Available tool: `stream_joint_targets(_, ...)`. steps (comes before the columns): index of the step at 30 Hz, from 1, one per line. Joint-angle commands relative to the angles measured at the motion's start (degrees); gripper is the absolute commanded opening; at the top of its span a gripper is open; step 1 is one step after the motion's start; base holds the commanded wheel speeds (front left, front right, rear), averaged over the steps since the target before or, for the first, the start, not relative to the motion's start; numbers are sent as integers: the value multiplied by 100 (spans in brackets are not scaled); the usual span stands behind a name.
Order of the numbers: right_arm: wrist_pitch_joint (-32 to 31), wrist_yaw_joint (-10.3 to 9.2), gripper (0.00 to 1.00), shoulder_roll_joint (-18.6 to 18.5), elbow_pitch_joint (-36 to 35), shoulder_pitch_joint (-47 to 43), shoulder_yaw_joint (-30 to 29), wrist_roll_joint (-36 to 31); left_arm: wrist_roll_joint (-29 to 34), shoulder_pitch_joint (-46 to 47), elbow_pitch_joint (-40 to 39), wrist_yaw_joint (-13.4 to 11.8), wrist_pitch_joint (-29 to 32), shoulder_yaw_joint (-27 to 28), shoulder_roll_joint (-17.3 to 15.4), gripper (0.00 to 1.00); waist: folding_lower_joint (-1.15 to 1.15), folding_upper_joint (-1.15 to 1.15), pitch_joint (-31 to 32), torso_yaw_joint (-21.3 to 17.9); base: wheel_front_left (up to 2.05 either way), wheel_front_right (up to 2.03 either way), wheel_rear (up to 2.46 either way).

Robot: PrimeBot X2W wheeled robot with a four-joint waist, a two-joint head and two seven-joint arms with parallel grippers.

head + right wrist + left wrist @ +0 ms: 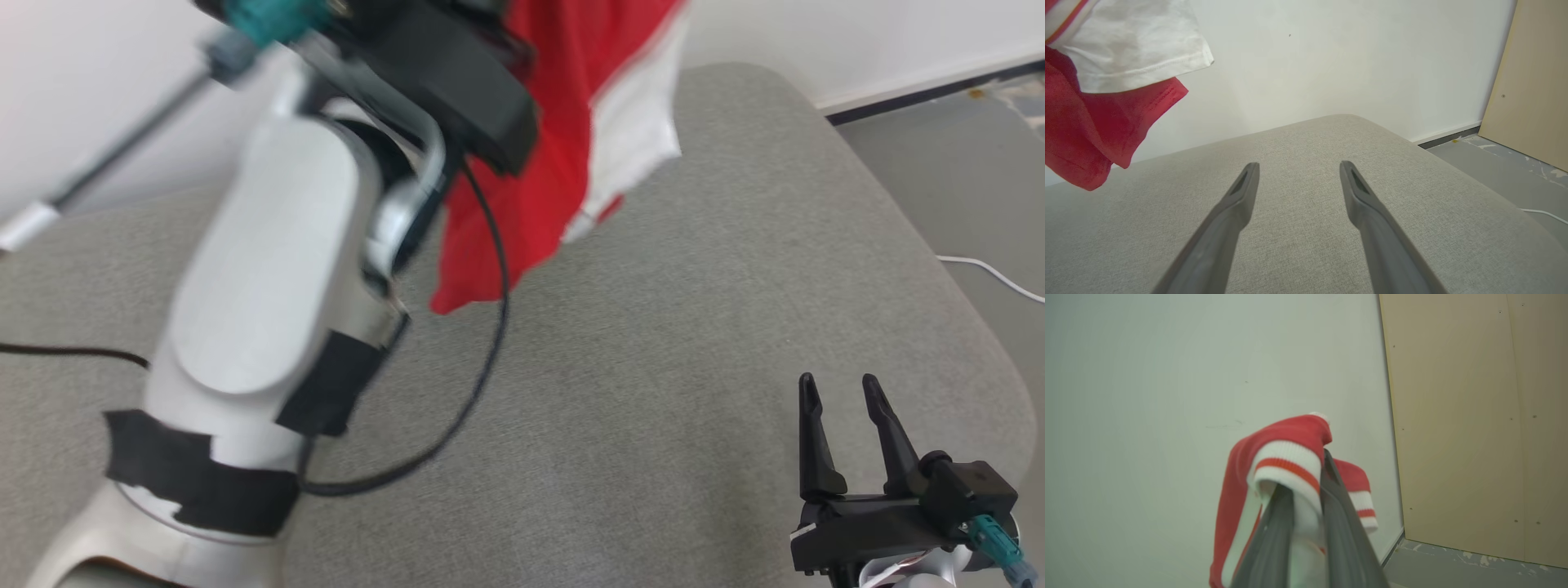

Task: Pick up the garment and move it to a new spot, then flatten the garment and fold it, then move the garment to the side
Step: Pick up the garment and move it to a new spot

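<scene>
The red-and-white garment point(555, 163) hangs from the raised left hand point(1306, 473), whose fingers pinch its striped ribbed cuff. Its lower red corner dangles over the far part of the grey surface point(694, 343). The right hand point(838, 382) sits low at the near right, fingers spread around nothing, well apart from the garment, with broad grey cloth between them. The surface's rounded far-right corner borders grey floor point(963, 180).
</scene>
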State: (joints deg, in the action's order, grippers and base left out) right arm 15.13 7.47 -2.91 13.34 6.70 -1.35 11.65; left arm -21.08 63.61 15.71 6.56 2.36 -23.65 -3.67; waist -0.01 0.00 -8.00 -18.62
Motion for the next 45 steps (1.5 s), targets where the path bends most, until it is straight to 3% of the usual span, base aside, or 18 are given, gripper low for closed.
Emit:
stream_joint_targets(1,3,5,100,5,-18,-44,-46,21,-156,-199,66,-55,-88,-173,32,0,1,0,-26,-145,0,0,0)
stream_joint_targets(12,3,5,100,4,-49,68,-94,-66,-575,-1127,430,-336,-481,-598,34,0,1,0,-282,124,0,0,0)
stream_joint_targets(25,3,5,100,3,-83,218,4,-242,-695,-2495,1288,-408,-984,-93,-1350,0,1,0,-461,364,0,0,0)
stream_joint_targets(32,3,5,100,3,-51,132,43,-289,-942,-3136,1554,-575,-1202,273,-1744,0,1,0,-395,382,0,0,0)
stream_joint_targets(33,3,5,100,3,-41,123,49,-305,-950,-3225,1583,-606,-1218,283,-1767,30,1,0,-373,397,0,0,0)
stream_joint_targets(34,3,5,100,3,-35,109,47,-327,-950,-3299,1614,-610,-1267,284,-1773,92,1,0,-338,420,0,0,0)
stream_joint_targets(35,3,4,100,2,-32,95,50,-343,-976,-3362,1641,-635,-1307,299,-1766,100,1,0,-305,445,0,0,0)
stream_joint_targets(45,3,5,100,3,-85,-156,-67,-483,-895,-3895,931,-874,-1754,854,-1567,100,1,0,307,940,0,0,0)
